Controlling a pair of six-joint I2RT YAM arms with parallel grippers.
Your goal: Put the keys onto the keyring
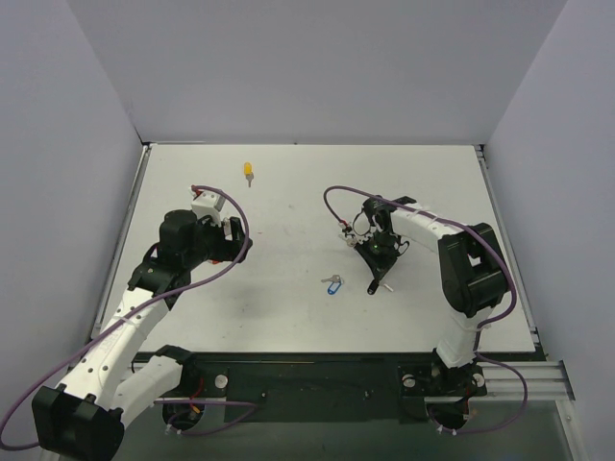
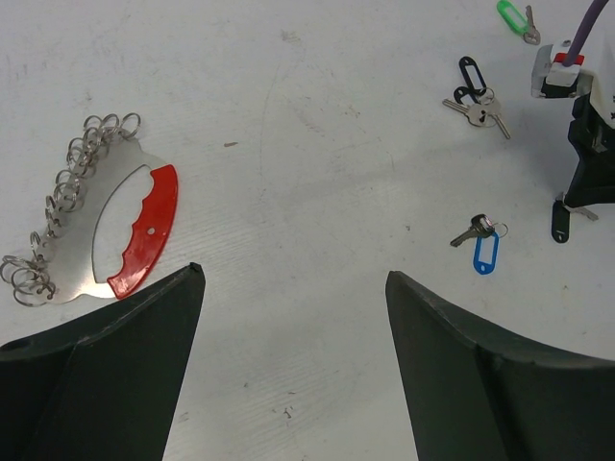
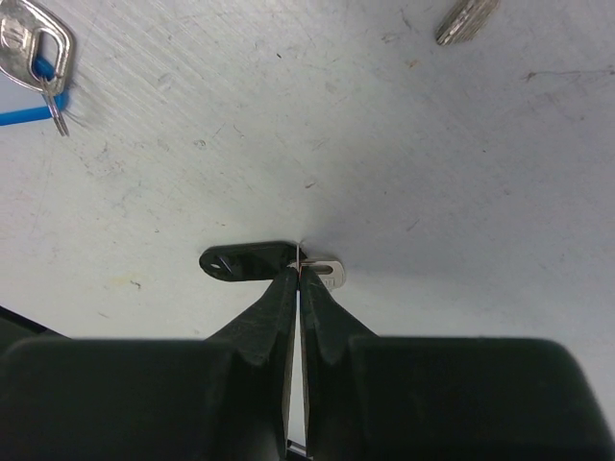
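across a white desk (image 1: 288,317), with the right gripper (image 3: 300,273) pinching a black-tagged key (image 3: 245,260).
with the left gripper (image 2: 293,279) spread wide, keyring (image 2: 149,230) flat near one finger, blue-tagged key (image 2: 484,252) loose to the right, green-tagged key (image 2: 509,13) farther off.

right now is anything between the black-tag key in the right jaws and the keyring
Only the blue-tagged key. It lies flat on the table close to the black-tagged key, roughly on the line to the keyring.
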